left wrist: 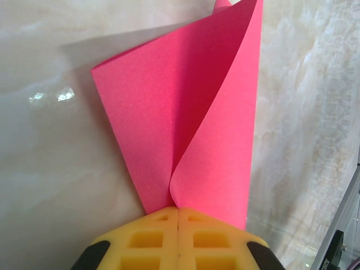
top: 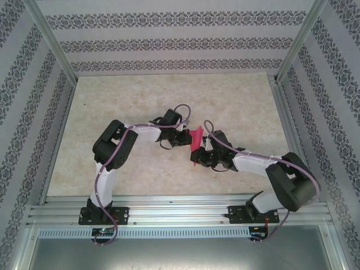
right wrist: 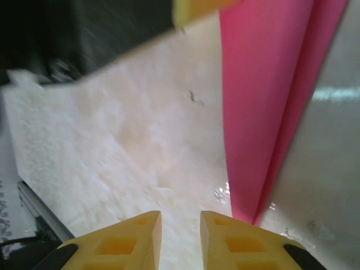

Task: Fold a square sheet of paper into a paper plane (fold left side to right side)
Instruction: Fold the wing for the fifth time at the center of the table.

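The left end effector point(left wrist: 179, 218) is pinched shut on the narrow end of the pink paper point(left wrist: 185, 124), whose two layers curl apart. The paper is at mid-tabletop point(top: 140, 95) between the arms. The right end effector point(right wrist: 181, 225), fingers point(right wrist: 230, 239) parted and empty, hovers just beside the paper's tip.

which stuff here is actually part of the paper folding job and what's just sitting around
Part of the job:
- pink paper, curled over on itself
- left gripper, shut on the paper
- right gripper, open beside the paper

Just there:
- table
- metal frame rails
- patterned walls
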### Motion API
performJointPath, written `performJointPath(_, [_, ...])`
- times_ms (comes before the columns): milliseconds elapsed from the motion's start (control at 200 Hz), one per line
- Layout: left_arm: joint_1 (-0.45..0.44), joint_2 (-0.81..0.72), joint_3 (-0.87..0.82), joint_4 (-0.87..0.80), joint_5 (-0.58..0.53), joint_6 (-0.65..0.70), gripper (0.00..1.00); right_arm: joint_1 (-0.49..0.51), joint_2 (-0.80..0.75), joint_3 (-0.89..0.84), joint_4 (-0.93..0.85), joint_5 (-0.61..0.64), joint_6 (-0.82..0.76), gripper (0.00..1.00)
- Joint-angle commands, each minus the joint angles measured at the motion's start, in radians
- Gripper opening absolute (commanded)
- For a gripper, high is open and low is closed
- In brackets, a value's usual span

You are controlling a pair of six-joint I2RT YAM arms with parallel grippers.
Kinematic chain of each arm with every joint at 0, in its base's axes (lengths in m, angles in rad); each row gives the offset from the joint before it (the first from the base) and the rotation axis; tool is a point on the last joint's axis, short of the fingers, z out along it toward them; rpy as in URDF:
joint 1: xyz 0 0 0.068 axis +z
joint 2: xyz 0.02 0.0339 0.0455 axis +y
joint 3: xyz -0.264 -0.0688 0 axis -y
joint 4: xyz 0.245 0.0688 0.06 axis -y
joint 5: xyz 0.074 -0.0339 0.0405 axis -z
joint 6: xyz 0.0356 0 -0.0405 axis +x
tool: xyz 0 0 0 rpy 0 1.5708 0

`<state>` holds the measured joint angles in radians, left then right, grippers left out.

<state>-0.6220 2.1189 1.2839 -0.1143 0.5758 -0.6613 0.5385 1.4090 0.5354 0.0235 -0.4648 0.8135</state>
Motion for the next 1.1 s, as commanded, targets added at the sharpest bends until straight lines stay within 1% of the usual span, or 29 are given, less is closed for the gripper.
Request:
performJointPath(0, [-0.004, 0.078, -0.006, -0.025, -0.106, 0.033, 0.00, -0.077, -0.034, 0.028, 0.006, -0.022, -0.036, 0.25])
performJointPath(110, [-0.004, 0.075, -0.007, -0.025, -0.106, 0.032, 0.00, -0.114, 0.017, 0.076, 0.000, -0.020, -0.066, 0.24])
performJointPath(350, [-0.005, 0.077, -0.005, -0.024, -0.103, 0.033, 0.00, -0.136, 0.167, 0.211, -0.011, 0.003, -0.098, 0.23])
performJointPath(490, [-0.006, 0.079, -0.001, -0.026, -0.103, 0.034, 0.00, -0.144, 0.254, 0.252, -0.021, 0.012, -0.108, 0.23])
performJointPath(629, [-0.007, 0.081, 0.000, -0.026, -0.101, 0.034, 0.00, -0.147, 0.312, 0.260, -0.017, 0.009, -0.116, 0.23])
performJointPath(714, [-0.007, 0.080, 0.002, -0.029, -0.101, 0.036, 0.00, -0.151, 0.334, 0.260, -0.039, 0.031, -0.128, 0.23])
performJointPath(874, [-0.008, 0.080, 0.003, -0.032, -0.103, 0.035, 0.00, -0.158, 0.343, 0.243, -0.075, 0.075, -0.143, 0.23])
performJointPath(1039, [-0.004, 0.067, 0.006, -0.046, -0.116, 0.047, 0.00, -0.161, 0.365, 0.226, -0.079, 0.081, -0.152, 0.22])
performJointPath(1094, [0.002, 0.046, 0.001, -0.051, -0.126, 0.052, 0.05, -0.161, 0.371, 0.220, -0.077, 0.080, -0.149, 0.22])
